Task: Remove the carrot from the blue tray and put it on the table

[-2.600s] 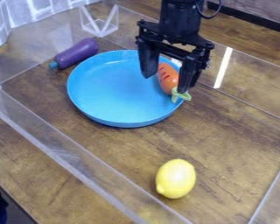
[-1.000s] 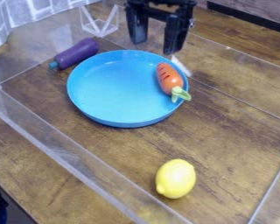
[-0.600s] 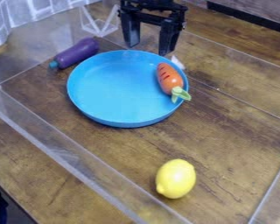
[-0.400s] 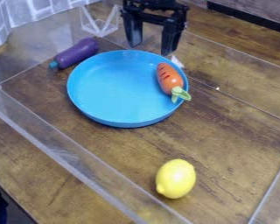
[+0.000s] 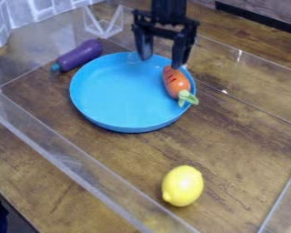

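Note:
The orange carrot [image 5: 174,82] lies inside the blue tray [image 5: 112,98] against its right rim, with its light green top [image 5: 188,98] pointing toward the near right. My gripper [image 5: 162,56] hangs over the tray's far rim, pointing down, just behind the carrot's orange end. Its jaws stand open with nothing between them. The right finger [image 5: 184,53] is close to the carrot's far tip; I cannot tell whether they touch. The dark wooden table [image 5: 245,136] lies all around the tray.
A purple eggplant [image 5: 77,55] lies on the table just left of the tray's far edge. A yellow lemon [image 5: 182,186] sits near the front. Clear plastic walls [image 5: 63,159] fence the work area along the front left and the back.
The gripper has come down from the top of the picture and shifted slightly toward the carrot, staying open. Carrot, tray, eggplant and lemon have not moved.

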Motion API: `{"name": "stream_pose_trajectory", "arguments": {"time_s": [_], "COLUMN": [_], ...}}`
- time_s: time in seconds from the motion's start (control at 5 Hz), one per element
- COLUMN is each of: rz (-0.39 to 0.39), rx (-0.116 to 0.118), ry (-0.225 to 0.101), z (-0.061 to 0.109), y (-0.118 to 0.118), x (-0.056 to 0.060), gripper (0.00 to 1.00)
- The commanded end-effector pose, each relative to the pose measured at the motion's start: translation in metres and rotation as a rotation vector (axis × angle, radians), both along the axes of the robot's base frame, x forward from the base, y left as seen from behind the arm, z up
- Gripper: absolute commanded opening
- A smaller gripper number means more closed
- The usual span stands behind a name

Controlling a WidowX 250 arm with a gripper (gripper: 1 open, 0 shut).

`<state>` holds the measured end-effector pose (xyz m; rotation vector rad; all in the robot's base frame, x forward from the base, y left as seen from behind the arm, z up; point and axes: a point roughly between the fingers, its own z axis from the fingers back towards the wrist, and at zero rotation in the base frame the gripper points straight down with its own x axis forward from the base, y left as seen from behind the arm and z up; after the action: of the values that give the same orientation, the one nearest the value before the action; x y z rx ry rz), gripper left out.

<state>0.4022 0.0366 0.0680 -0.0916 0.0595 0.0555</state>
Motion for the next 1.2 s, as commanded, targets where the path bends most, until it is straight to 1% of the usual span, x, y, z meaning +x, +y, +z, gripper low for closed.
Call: {"name": "stream_pose_trajectory", "arguments": {"time_s": [0.0,0.4,0.6,1.0], "rz": [-0.035,-0.058,-0.068,-0.225], "rx": [0.000,-0.007,-0.004,-0.004], "ry": [-0.080,-0.080,-0.074,-0.059], "z": [0.012,-0.003,-0.012,-0.033], "y": [-0.007,-0.014,-0.015,-0.015], "x": [0.011,0.033,0.044,0.037], "gripper": [1.00,1.00,1.00,1.00]}}
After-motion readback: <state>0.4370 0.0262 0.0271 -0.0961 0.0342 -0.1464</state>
